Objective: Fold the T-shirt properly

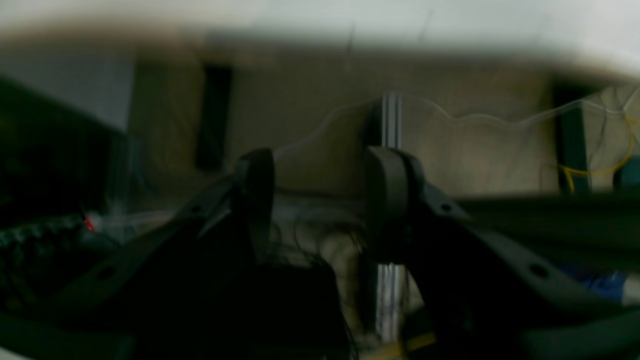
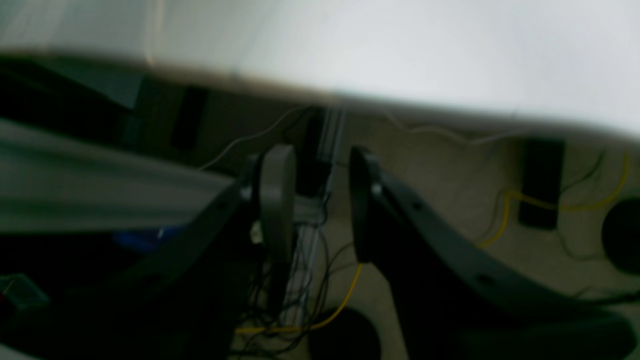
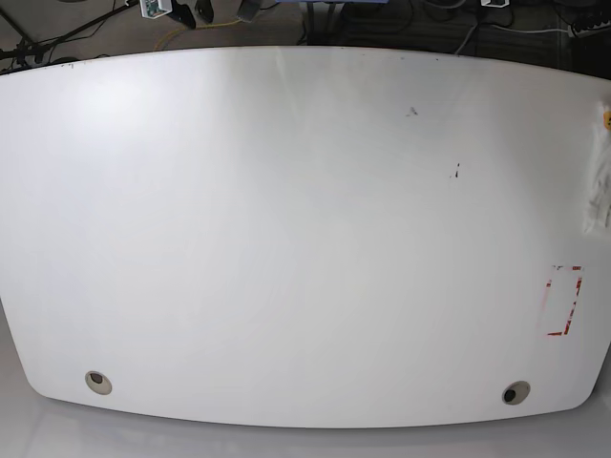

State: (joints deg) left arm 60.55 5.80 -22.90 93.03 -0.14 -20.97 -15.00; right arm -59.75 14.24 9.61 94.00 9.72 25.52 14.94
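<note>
Under table (image 3: 286, 239), blurred parted fingers (image 1: 257, 175).

Wrist views dim and blurred; base view bright, evenly lit, edges bowed.

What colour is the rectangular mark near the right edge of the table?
Red, a broken outline on the white table; the base view shows it best.

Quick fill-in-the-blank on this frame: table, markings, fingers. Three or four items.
1. The table top is ___ in colour.
2. The marked rectangle near its right edge in the base view is ___.
3. Near its front edge are ___ round holes.
4. The left gripper's fingers stand ___, with nothing between them.

Missing words: white; red; two; open
</note>
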